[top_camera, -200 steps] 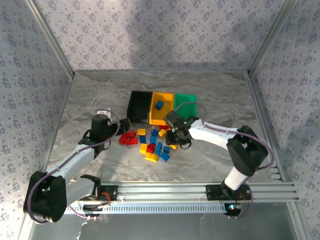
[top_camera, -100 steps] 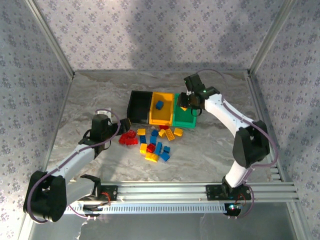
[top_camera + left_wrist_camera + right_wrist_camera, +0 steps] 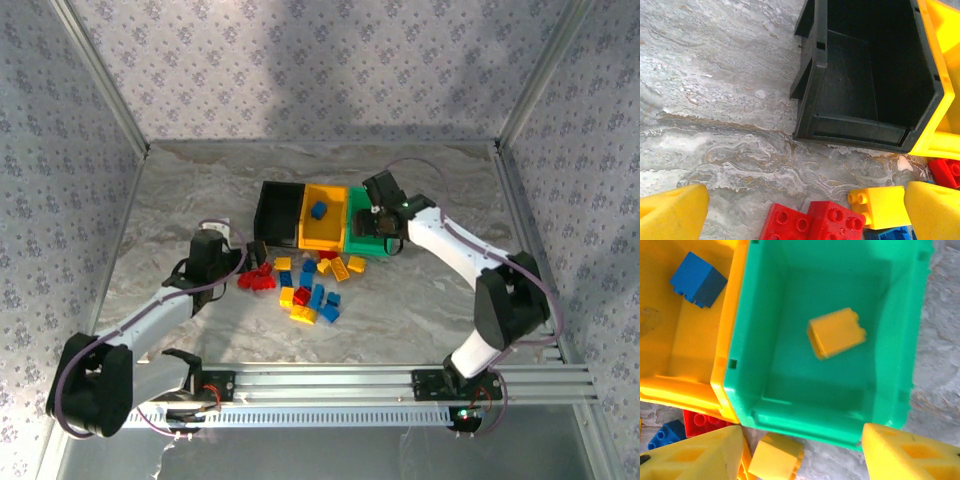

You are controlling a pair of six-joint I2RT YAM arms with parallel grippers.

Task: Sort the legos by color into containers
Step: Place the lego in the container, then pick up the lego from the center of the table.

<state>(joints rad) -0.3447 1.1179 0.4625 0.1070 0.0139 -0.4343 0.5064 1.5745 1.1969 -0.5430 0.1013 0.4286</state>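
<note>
Three containers stand side by side: black [image 3: 280, 212], yellow-orange [image 3: 325, 218] and green [image 3: 372, 240]. My right gripper [image 3: 381, 222] hovers over the green container [image 3: 890, 340], open [image 3: 802, 432], its fingers [image 3: 910, 455] holding nothing. One yellow lego [image 3: 836, 332] sits tilted inside that bin, free of the fingers. A blue lego [image 3: 697, 279] lies in the yellow-orange container [image 3: 670, 360]. Loose legos [image 3: 310, 285] in red, blue and yellow lie in front of the bins. My left gripper [image 3: 256, 254] is open [image 3: 805, 192] just above two red legos [image 3: 815, 222], before the black container [image 3: 865, 75].
A yellow lego [image 3: 776, 457] lies on the table by the green bin's near wall. Another yellow lego [image 3: 877, 202] and a red one [image 3: 945, 172] lie close to my left gripper's right finger [image 3: 935, 210]. Marbled table [image 3: 200, 190] stretches left and behind the bins; patterned walls enclose it.
My right gripper carried a yellow lego from the pile up over the green bin and opened; the lego is now in the bin. My left gripper edged closer to the red legos.
</note>
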